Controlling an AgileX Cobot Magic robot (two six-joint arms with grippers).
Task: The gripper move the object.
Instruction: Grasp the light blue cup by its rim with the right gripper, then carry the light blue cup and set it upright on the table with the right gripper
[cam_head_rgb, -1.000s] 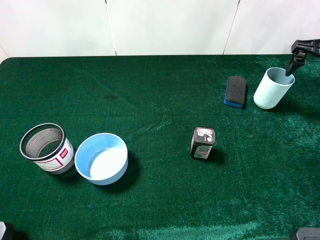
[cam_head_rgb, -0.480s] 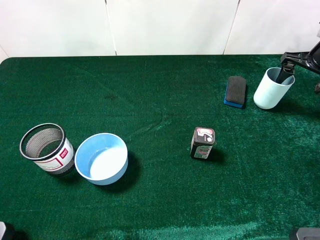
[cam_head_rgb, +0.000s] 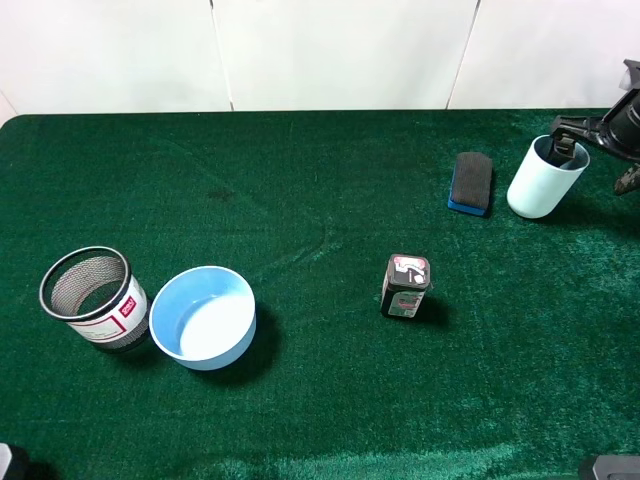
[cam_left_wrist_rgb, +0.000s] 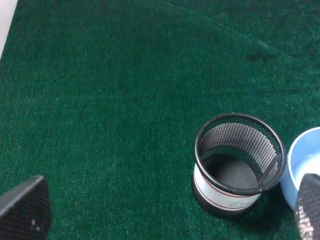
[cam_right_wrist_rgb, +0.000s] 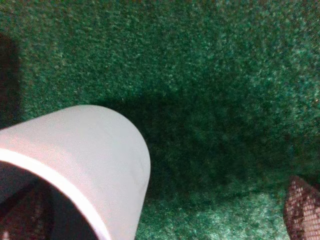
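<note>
At the lower left of the high view we find the black mesh cup (cam_head_rgb: 88, 297) and, just beside it on the right, the wide blue bowl (cam_head_rgb: 203, 318). The left gripper (cam_left_wrist_rgb: 165, 216) hangs above them in its wrist view, jaws spread wide with nothing between them, well apart from the work. Near the middle stands a small dark tin (cam_head_rgb: 406, 286), and toward the upper right lies a dark eraser block (cam_head_rgb: 471, 183). Just right of that block stands the object (cam_head_rgb: 540, 185), the pale blue cup, upright on the green cloth (cam_head_rgb: 320, 200) close to the right edge of the frame. Our concern is tipping — the cup is tall and looks light, and the right gripper (cam_head_rgb: 593, 162) works at its mouth. A squeeze taken high on the rim, or a sideways drag before the grip is firm, could topple it toward the eraser block or let the thin wall slip free. As to pose, the arm reaches in from the right edge with the wrist angled down. One finger (cam_head_rgb: 561, 147) is dipped within the rim and the outer finger (cam_right_wrist_rgb: 302, 212) stands apart from the wall — jaws released, not yet pinching the cup.
</note>
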